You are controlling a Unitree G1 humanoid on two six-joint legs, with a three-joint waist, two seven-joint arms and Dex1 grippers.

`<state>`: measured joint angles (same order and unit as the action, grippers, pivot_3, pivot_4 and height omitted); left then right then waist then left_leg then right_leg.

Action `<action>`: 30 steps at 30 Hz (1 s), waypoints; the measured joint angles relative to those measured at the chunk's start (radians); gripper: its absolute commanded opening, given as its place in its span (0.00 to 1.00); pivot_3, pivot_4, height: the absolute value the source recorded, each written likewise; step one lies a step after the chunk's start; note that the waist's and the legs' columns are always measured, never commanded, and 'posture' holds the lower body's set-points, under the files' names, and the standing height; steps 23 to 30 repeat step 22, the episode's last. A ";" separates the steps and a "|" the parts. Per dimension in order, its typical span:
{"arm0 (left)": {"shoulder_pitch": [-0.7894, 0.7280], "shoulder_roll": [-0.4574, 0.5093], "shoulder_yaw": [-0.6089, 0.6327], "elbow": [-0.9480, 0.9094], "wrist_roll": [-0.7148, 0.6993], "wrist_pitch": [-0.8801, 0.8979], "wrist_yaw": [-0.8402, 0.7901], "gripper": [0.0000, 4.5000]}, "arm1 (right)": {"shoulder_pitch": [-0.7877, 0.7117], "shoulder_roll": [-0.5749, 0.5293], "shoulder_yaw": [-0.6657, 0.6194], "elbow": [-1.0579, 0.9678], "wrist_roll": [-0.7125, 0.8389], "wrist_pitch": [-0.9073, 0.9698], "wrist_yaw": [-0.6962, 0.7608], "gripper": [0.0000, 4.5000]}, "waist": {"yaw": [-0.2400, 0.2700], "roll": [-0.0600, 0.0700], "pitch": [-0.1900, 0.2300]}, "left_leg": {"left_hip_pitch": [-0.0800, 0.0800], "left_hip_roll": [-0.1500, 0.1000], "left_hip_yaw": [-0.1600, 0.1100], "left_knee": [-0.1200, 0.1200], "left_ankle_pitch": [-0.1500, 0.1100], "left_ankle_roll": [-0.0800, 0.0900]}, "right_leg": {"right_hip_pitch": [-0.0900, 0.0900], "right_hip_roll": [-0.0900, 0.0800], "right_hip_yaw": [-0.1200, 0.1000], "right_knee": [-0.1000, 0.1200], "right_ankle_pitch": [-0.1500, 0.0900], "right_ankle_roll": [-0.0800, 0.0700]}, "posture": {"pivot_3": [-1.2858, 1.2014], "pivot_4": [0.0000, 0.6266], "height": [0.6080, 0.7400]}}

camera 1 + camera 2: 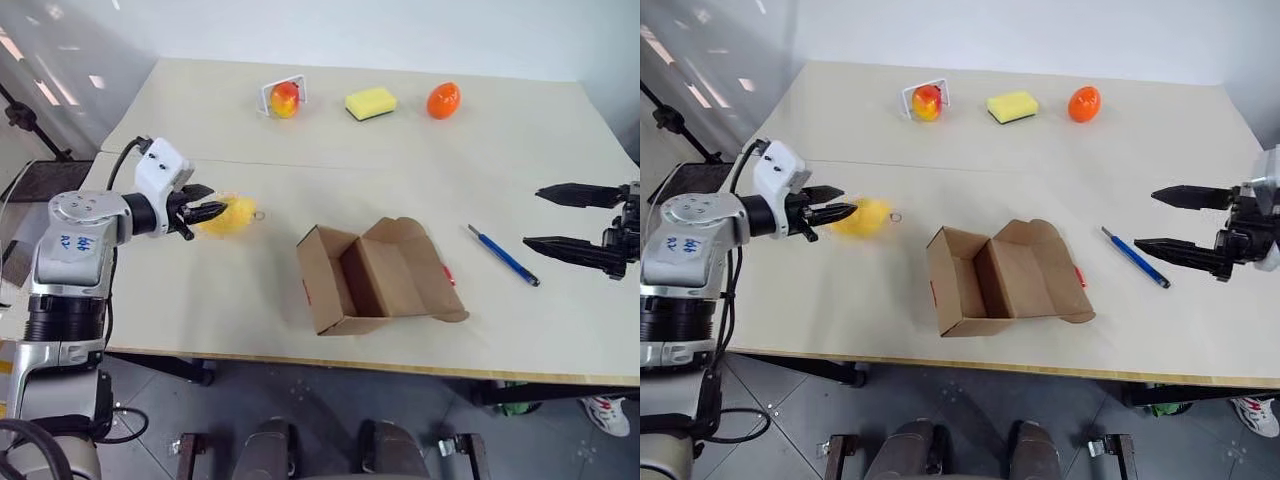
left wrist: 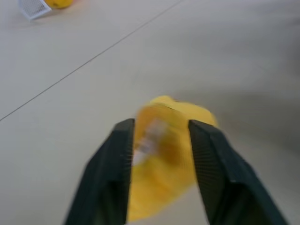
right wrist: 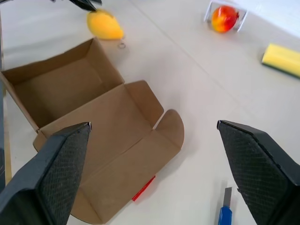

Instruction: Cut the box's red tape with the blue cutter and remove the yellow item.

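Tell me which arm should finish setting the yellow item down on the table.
Left. The left gripper already has the yellow item at its fingertips, low over the table and clear of the opened box. The right gripper is open across the table, beyond the blue cutter.

Pale worktop (image 1: 300, 200) carrying several small things.
An open box (image 1: 375, 278) is seen near the front edge, a blue cutter (image 1: 503, 255) to its right; a wire-framed fruit (image 1: 285, 99), yellow sponge (image 1: 371, 102) and orange egg (image 1: 443, 100) are lined along the back edge.

yellow item (image 2: 164, 154) motion-blurred; blue cutter (image 3: 225, 214) cut off
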<state>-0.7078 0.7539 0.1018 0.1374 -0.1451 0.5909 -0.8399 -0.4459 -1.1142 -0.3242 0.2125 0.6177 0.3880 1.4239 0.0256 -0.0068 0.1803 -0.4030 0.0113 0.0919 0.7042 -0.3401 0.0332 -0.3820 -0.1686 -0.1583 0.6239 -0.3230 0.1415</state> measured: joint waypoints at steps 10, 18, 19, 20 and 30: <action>0.318 0.031 0.177 -0.279 -0.140 -0.115 -0.073 0.90 | -0.117 0.002 0.097 0.259 -0.113 -0.081 0.076 1.00 | -0.016 0.000 0.000 | 0.004 0.002 0.000 -0.004 0.000 0.000 | 0.000 -0.001 0.002 -0.001 0.000 0.000 | 0.52 0.24 1.00; 0.636 0.034 0.279 -0.294 -0.308 -0.184 -0.277 0.90 | -0.101 -0.010 0.194 0.497 -0.227 -0.263 0.123 1.00 | -0.024 0.001 0.000 | 0.010 0.004 0.001 -0.006 0.000 -0.001 | 0.006 -0.001 0.003 -0.003 0.000 0.000 | 0.52 0.24 1.00; 0.666 0.034 0.289 -0.277 -0.309 -0.217 -0.297 0.90 | -0.087 -0.010 0.207 0.520 -0.242 -0.288 0.126 1.00 | -0.025 0.001 0.000 | 0.011 0.004 0.001 -0.006 0.000 -0.001 | 0.006 -0.001 0.003 -0.003 0.000 0.000 | 0.52 0.24 1.00; 0.688 0.034 0.296 -0.267 -0.309 -0.245 -0.313 0.90 | -0.082 -0.009 0.211 0.545 -0.254 -0.309 0.127 1.00 | -0.026 0.002 0.001 | 0.011 0.004 0.001 -0.006 0.000 -0.001 | 0.006 -0.001 0.003 -0.003 0.000 0.000 | 0.52 0.24 1.00; 0.725 0.042 0.303 -0.247 -0.308 -0.290 -0.338 0.90 | -0.080 -0.008 0.208 0.577 -0.266 -0.349 0.128 1.00 | -0.029 0.003 0.000 | 0.013 0.004 0.002 -0.006 0.000 -0.001 | 0.007 -0.001 0.004 -0.002 0.000 0.000 | 0.52 0.24 1.00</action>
